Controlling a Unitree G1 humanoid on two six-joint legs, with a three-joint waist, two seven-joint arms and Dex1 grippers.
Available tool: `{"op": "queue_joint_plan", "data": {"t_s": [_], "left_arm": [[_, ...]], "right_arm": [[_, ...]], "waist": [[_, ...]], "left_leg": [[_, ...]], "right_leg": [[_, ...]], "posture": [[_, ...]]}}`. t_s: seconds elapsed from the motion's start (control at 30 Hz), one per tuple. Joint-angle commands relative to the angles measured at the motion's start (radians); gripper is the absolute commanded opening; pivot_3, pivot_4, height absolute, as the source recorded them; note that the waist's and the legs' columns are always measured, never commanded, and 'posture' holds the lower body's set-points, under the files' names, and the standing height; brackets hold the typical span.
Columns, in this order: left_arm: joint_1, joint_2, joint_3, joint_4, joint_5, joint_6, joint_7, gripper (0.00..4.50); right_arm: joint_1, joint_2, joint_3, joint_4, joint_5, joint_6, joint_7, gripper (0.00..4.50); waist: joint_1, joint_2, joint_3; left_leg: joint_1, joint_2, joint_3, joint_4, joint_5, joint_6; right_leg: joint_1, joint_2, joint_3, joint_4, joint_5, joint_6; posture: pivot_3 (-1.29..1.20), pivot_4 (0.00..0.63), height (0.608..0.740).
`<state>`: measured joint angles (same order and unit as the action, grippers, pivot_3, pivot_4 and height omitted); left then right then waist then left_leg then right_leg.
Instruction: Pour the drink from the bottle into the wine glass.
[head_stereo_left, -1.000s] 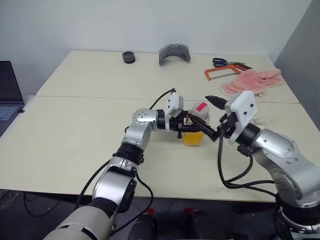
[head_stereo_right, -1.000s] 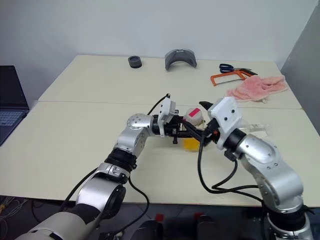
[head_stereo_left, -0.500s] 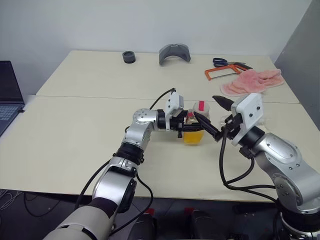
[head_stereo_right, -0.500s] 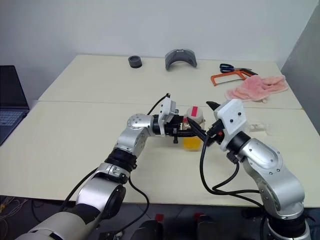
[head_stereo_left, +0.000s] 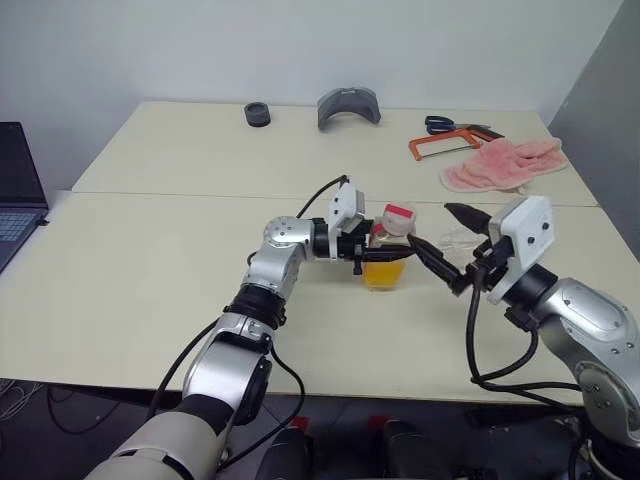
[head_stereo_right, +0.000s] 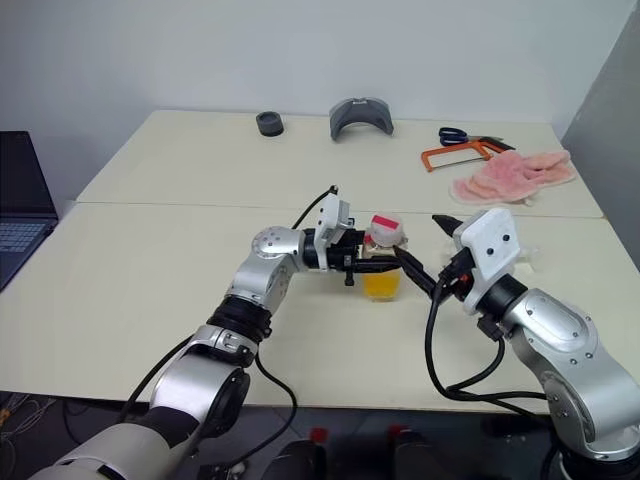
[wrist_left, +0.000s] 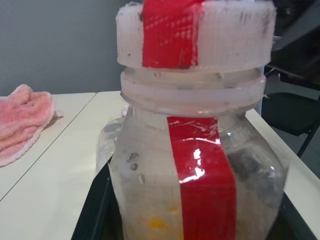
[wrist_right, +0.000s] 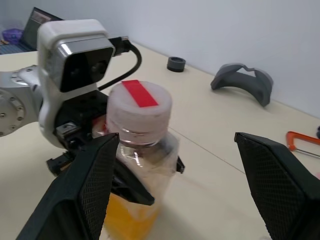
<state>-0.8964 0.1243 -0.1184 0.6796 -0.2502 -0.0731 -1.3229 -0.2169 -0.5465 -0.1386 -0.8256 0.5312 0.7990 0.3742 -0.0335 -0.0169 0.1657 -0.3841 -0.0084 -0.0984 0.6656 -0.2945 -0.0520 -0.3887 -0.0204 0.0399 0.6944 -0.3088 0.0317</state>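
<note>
Wine glass (head_stereo_left: 455, 238) faint behind right tool (head_stereo_left: 446, 244).

The left gripper takes up the left side of the bottle (head_stereo_left: 386, 255); the right gripper (head_stereo_left: 445, 245) crowds its other side.

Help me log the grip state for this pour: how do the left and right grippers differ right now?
The left gripper is shut on the bottle, while the right gripper stands open and holds nothing. The left gripper reaches the bottle from the robot's left; the right gripper sits just off its other side, fingers apart from it. Both have black fingers and sit level, at about the bottle's height above the table.
</note>
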Motion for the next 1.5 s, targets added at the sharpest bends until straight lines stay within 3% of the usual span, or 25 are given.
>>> {"op": "queue_joint_plan", "data": {"t_s": [0.03, 0.4, 0.9, 1.5], "left_arm": [[-0.03, -0.003, 0.014, -0.01, -0.015, -0.021, -0.005, 1.65], [-0.047, -0.005, 0.02, 0.002, -0.02, -0.023, -0.001, 1.65], [-0.037, -0.014, 0.02, -0.009, -0.022, -0.022, -0.001, 1.65], [-0.035, -0.01, 0.019, -0.011, -0.021, -0.021, -0.006, 1.65]], "right_arm": [[-0.014, -0.006, -0.011, -0.064, 0.045, 0.01, 0.0, 3.94], [-0.056, 0.01, 0.027, -0.047, 0.045, -0.004, -0.028, 3.94], [-0.178, 0.052, 0.137, 0.047, -0.085, -0.057, -0.08, 3.94], [-0.138, 0.035, 0.114, 0.059, -0.135, -0.068, -0.056, 3.94]], "waist": [[0.0, 0.0, 0.0], [0.0, 0.0, 0.0], [0.0, 0.0, 0.0], [0.0, 0.0, 0.0]], "left_leg": [[0.0, 0.0, 0.0, 0.0, 0.0, 0.0], [0.0, 0.0, 0.0, 0.0, 0.0, 0.0], [0.0, 0.0, 0.0, 0.0, 0.0, 0.0], [0.0, 0.0, 0.0, 0.0, 0.0, 0.0]], "right_leg": [[0.0, 0.0, 0.0, 0.0, 0.0, 0.0], [0.0, 0.0, 0.0, 0.0, 0.0, 0.0], [0.0, 0.0, 0.0, 0.0, 0.0, 0.0], [0.0, 0.0, 0.0, 0.0, 0.0, 0.0]], "posture": [[0.0, 0.15, 0.74], [0.0, 0.15, 0.74], [0.0, 0.15, 0.74], [0.0, 0.15, 0.74]]}}
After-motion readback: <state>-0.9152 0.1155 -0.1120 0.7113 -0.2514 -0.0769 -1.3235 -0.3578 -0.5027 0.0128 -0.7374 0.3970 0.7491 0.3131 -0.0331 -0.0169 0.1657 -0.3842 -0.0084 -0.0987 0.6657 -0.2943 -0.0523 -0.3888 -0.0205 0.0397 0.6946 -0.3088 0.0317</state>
